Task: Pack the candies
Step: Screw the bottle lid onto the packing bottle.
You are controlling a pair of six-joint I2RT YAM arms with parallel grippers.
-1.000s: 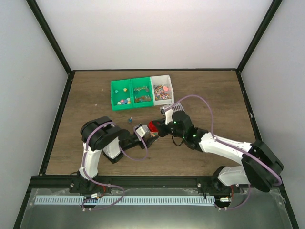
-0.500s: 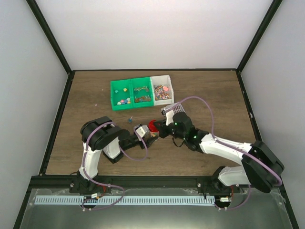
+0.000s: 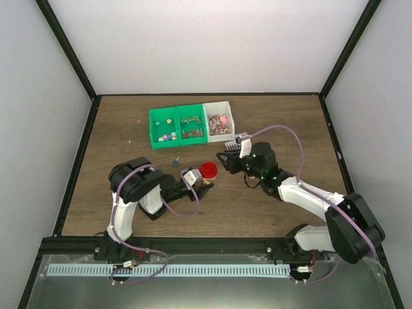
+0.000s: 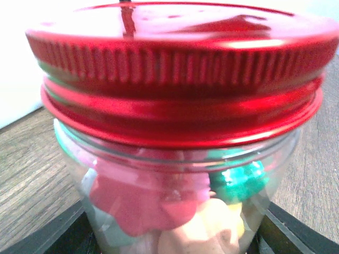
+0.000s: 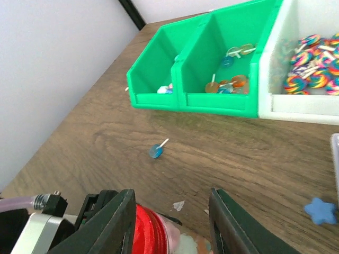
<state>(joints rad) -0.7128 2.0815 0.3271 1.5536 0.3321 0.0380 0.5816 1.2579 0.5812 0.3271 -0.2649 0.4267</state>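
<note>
"Candies (image 4: 159, 203) first: where do you see them from your desk?"

"I see them inside the jar (image 4: 175, 174), pressed against its clear wall: pink ones, a green one, a pale one. The red lid (image 4: 180, 63) sits on the mouth of the jar. Whether it is screwed tight, I cannot tell. More small coloured sweets (image 5: 164, 89) lie in the left compartment of the green bin (image 5: 212, 104), at the far side of the table (image 3: 290, 122)."

"And your left gripper?"

"My left gripper (image 3: 201, 182) holds the jar low on its body. In the left wrist view a black finger (image 4: 50, 233) shows at each bottom corner, one on either side of the jar. The jar stands upright, near the middle of the table."

"The right one?"

"My right gripper (image 3: 226, 160) is just beside the jar, on its right side, and apart from it. Its fingers (image 5: 114, 219) are partly open and grip nothing. The lid shows at the bottom of the right wrist view, partly hidden by one finger."

"What else lies on the wood?"

"A blue lollipop (image 5: 156, 151) lies alone in front of the green bin. A blue star (image 5: 319, 210) lies near the white bin (image 5: 296, 106), which holds swirl lollipops (image 5: 312, 69)."
</note>
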